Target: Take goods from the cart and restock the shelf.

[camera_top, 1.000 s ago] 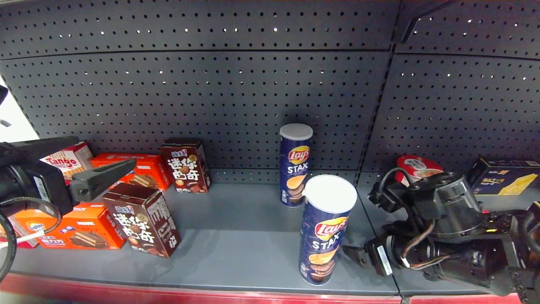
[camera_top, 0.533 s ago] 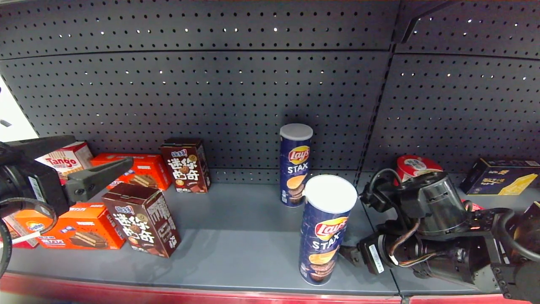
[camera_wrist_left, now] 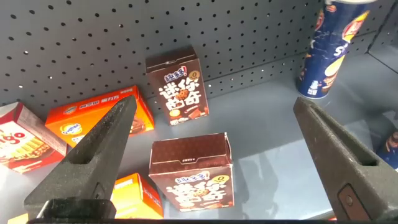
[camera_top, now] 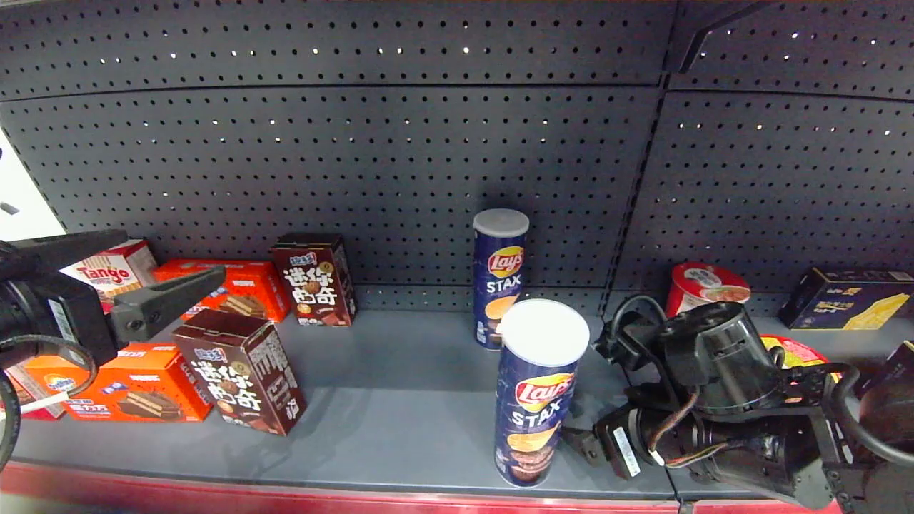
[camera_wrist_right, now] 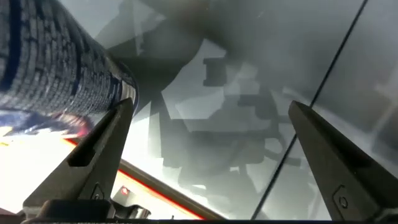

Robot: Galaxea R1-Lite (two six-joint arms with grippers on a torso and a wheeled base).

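1. Jaws on my left gripper (camera_wrist_left: 212,106) stand wide apart, holding nothing, near a brown cardboard biscuit box with white lettering (camera_wrist_left: 191,173).
2. My right gripper (camera_wrist_right: 210,104) gapes too, empty, with one finger just beside the tall dark-blue crisp tube with white lid (camera_top: 539,400).
3. That tube stands upright at the front edge of the grey metal shelf (camera_top: 400,407), its red-and-yellow logo facing me.

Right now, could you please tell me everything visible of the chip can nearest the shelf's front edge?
The front chip can is a tall dark-blue tube with a white lid and a red-and-yellow logo. It stands upright near the grey shelf's front edge, ahead of a matching can. The open right end effector sits beside its base; contact is unclear.
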